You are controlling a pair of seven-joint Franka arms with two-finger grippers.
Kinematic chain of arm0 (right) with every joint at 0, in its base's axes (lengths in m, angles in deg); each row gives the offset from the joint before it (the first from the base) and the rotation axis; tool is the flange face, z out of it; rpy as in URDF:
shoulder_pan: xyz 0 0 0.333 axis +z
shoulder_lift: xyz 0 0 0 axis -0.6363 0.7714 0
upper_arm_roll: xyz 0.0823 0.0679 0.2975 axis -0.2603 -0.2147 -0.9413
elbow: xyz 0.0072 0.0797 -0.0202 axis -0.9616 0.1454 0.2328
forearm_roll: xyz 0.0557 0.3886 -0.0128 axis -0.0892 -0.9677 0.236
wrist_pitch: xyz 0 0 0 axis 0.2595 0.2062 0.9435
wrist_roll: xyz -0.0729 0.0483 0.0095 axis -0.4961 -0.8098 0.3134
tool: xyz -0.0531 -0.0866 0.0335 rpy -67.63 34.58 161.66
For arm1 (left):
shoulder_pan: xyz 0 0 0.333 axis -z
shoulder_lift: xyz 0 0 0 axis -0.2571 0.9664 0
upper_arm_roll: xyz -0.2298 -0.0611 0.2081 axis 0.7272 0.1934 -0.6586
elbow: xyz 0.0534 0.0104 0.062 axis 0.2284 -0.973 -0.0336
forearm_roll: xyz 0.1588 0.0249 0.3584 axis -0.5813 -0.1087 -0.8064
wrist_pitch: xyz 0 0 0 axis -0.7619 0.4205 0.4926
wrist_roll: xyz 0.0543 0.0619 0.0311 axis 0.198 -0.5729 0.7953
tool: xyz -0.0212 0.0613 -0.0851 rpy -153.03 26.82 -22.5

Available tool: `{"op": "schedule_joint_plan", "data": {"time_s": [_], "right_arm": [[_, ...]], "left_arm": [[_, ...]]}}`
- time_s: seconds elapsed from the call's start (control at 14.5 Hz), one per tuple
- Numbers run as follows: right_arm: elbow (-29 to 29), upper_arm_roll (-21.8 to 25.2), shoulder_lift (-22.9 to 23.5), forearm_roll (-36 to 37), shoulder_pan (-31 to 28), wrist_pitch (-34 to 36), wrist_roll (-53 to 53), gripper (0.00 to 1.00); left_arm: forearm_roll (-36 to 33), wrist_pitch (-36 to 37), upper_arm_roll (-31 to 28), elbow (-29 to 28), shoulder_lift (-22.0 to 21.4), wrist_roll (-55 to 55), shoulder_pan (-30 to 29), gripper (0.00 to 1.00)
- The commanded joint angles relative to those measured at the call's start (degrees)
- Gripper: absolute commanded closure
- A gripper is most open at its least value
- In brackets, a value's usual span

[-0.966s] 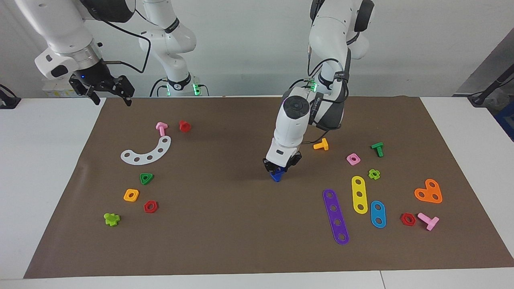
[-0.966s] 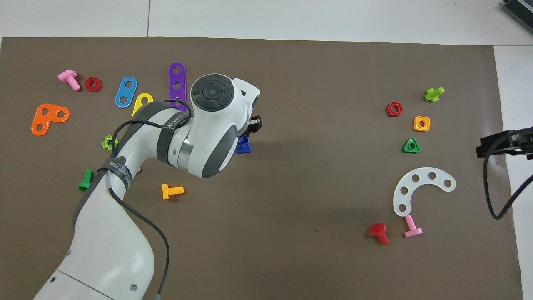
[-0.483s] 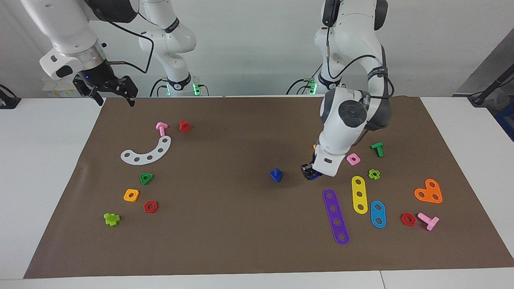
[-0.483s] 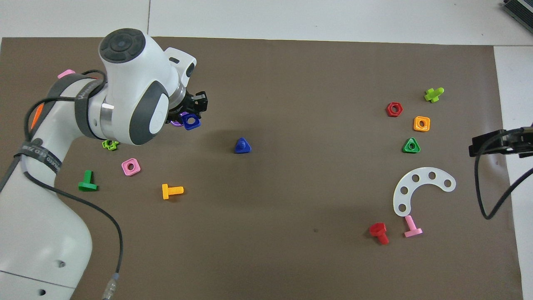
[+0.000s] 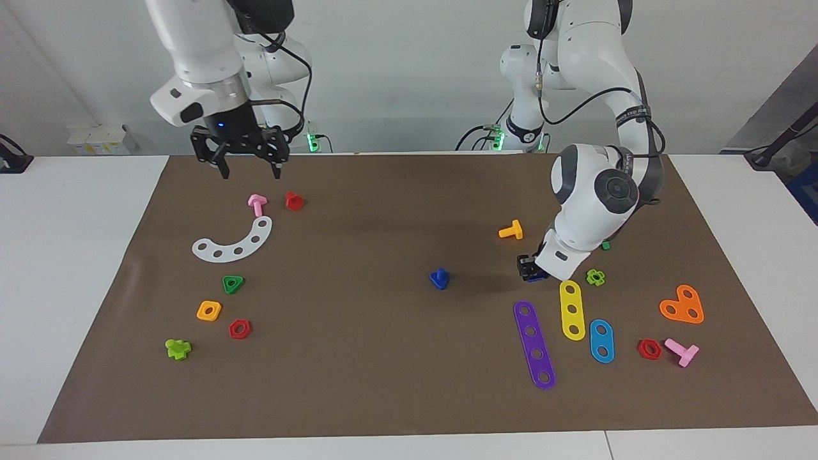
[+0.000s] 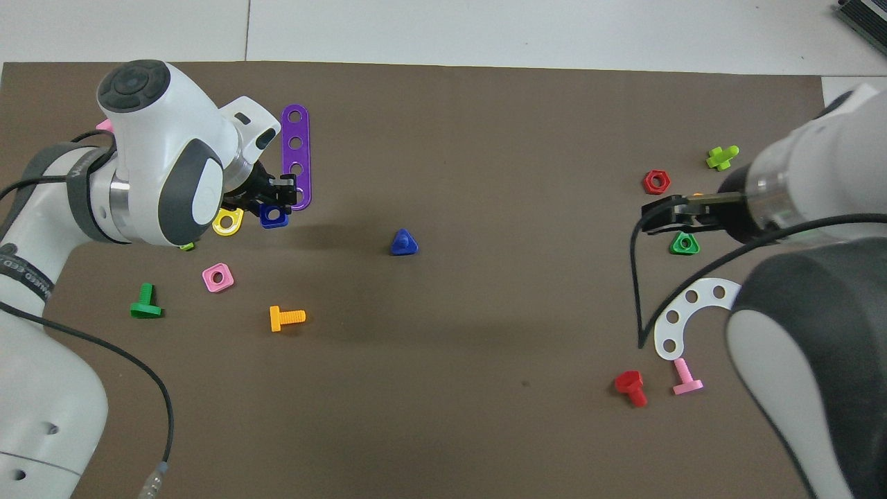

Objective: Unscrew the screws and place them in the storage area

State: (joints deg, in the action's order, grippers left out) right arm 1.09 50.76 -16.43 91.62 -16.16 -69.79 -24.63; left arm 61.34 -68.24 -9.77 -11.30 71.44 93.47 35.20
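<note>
I am seeing the left gripper [image 5: 532,273] with its fingertips pinched onto a flat blue nut [image 6: 274,216], holding it low over the brown mat [image 5: 383,396], just by the robot-side ends of the purple strip [image 5: 534,344] and the yellow strip [image 5: 572,309]. Moving outward, its hand is tilting down and toward the middle of the table, the white wrist is bending sharply above it, and the arm is coming down from its base at that end; a dark band on the forearm is carrying white lettering that I cannot read. The right gripper [image 5: 244,167] is hanging with its fingers spread wide and pointing straight down, holding nothing, high over the mat near the green triangle nut and red hexagon nut; its wrist is standing upright above it, with a small green light glowing at the arm's base. The dark-blue bolt [image 5: 439,278] is sitting free near the middle of the mat, resting on its triangular head with the short shank pointing straight up, so its long axis is standing vertical. It is lying well apart from both grippers, and well apart from the white curved strip [image 5: 232,241], green triangle nut [image 5: 232,283], orange square nut [image 5: 209,310] and red hexagon nut [image 5: 239,328] toward the right arm's end.
</note>
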Motion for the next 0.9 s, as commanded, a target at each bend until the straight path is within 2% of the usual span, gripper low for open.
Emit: {"op": "schedule_joint_plan", "data": {"time_s": [0.0, 0.14, 0.21, 0.28, 0.34, 0.41, 0.55, 0.76, 0.83], "right_arm": [[-7.94, 0.14, 11.61, -1.27, 5.63, -4.77, 11.16, 0.0], [-11.99, 0.23, 18.38, -4.16, 9.32, -9.95, 16.11, 0.0], [-12.71, 0.14, 20.76, -4.44, 10.56, -12.94, 18.04, 0.0], [-13.15, 0.14, 23.14, -4.27, 12.74, -15.93, 19.45, 0.0], [-13.24, 0.14, 25.33, -4.18, 14.42, -19.09, 20.77, 0.0], [-13.59, 0.14, 27.71, -3.74, 15.48, -21.04, 22.09, 0.0], [-15.78, 0.23, 33.59, -3.48, 18.64, -25.34, 24.12, 0.0], [-14.31, 0.14, 34.41, -1.37, 19.44, -28.43, 23.86, 0.02], [-12.99, 0.14, 34.32, -1.37, 19.53, -28.87, 23.6, 0.1]], "left_arm": [[1.21, -9.62, 0.27, -11.97, -5.31, -2.42, 0.44, 0.9], [1.21, -14.29, 0.36, -16.37, -6.29, -3.21, 0.61, 0.87], [1.21, -14.57, 0.36, -17.0, -6.64, -4.34, 0.61, 0.78], [1.21, -14.4, 0.36, -17.01, -6.64, -4.79, 0.61, 0.58], [1.21, -14.57, 0.36, -17.01, -6.64, -4.79, 0.7, 0.22], [1.21, -14.23, 0.36, -16.4, -6.55, -4.71, 0.96, 0.0], [1.21, -13.61, 0.36, -14.65, -6.12, -4.62, 0.88, 0.0], [1.21, -6.96, 0.27, -8.24, -5.85, -4.62, -0.35, 0.0], [1.21, -3.97, 0.27, -5.78, -5.85, -4.71, -2.27, 0.0]]}}
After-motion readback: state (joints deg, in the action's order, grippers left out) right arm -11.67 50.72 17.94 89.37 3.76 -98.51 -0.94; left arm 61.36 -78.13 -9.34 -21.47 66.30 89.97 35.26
